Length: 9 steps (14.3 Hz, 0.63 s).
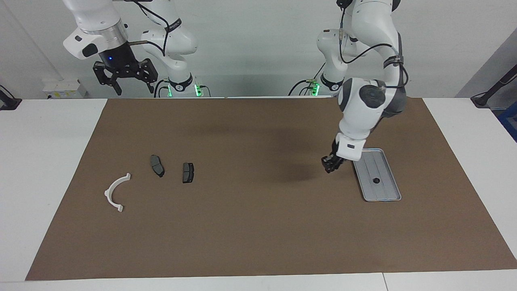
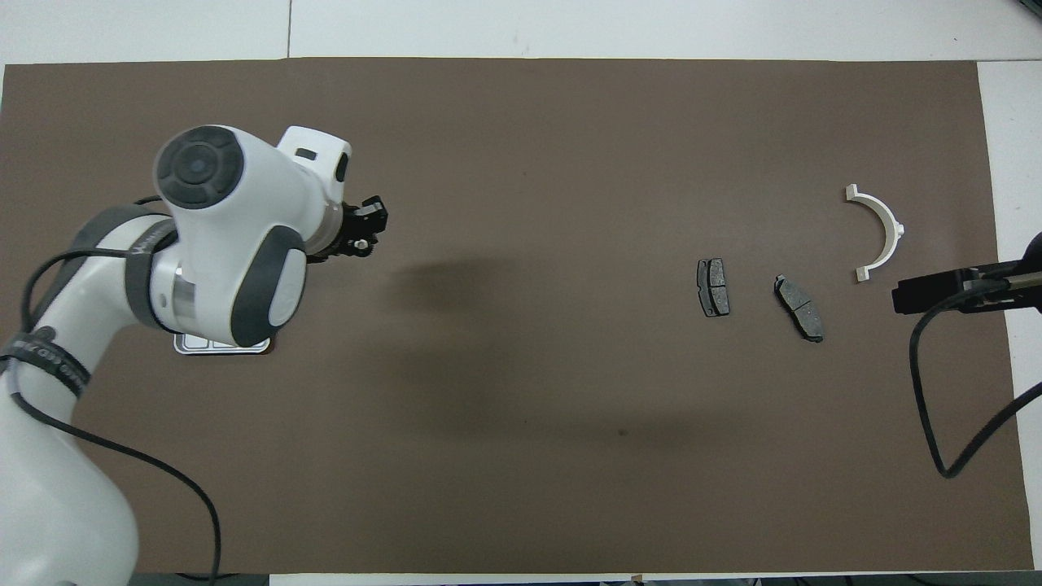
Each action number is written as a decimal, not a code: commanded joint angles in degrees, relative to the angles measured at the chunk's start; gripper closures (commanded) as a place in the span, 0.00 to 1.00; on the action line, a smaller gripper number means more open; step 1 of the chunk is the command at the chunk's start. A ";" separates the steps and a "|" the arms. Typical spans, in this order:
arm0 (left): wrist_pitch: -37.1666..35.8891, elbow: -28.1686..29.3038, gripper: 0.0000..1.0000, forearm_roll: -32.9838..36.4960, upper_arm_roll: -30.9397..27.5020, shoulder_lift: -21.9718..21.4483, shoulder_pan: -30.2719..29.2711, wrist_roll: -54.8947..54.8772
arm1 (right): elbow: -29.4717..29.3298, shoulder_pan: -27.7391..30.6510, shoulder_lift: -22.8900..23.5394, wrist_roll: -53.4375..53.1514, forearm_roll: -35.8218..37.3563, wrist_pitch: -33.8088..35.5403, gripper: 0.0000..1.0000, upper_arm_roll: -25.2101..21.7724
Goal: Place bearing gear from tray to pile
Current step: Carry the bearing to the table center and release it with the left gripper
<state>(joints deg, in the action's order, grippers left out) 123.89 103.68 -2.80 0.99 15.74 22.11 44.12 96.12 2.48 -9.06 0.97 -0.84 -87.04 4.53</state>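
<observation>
Bearing gear (image 1: 376, 180): I see one small dark ring lying in the tray (image 1: 385, 194), at the left arm's end of the brown mat (image 1: 258, 226). Left gripper (image 1: 330, 166) hangs over bare mat just beside the tray, on the side toward the pile; its fingers look drawn together, but I cannot tell whether they hold anything. In the overhead view the left arm hides most of the tray. Right gripper (image 1: 124, 81) waits raised at its own end, jaws spread wide, empty. Pile: white semicircular bracket (image 1: 117, 192) and two dark brake pads (image 1: 157, 165) (image 1: 188, 172), well apart from the tray.
</observation>
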 commanded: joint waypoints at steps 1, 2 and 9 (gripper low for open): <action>-2.07 -8.74 1.00 -0.11 -1.34 8.13 6.08 7.96 | 1.53 0.42 -1.40 1.58 -0.66 0.21 0.00 0.21; -2.07 -11.46 1.00 0.16 -1.34 11.12 7.76 10.78 | 1.53 0.42 -1.40 1.58 -0.66 0.21 0.00 0.21; 3.11 -2.35 1.00 2.97 -1.43 10.54 11.38 12.30 | 1.79 0.42 -1.57 1.58 -0.66 0.21 0.00 0.21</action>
<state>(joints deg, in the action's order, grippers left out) 125.10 97.84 -1.00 0.60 28.29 32.56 55.77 96.18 2.48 -9.14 0.97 -0.84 -87.04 4.54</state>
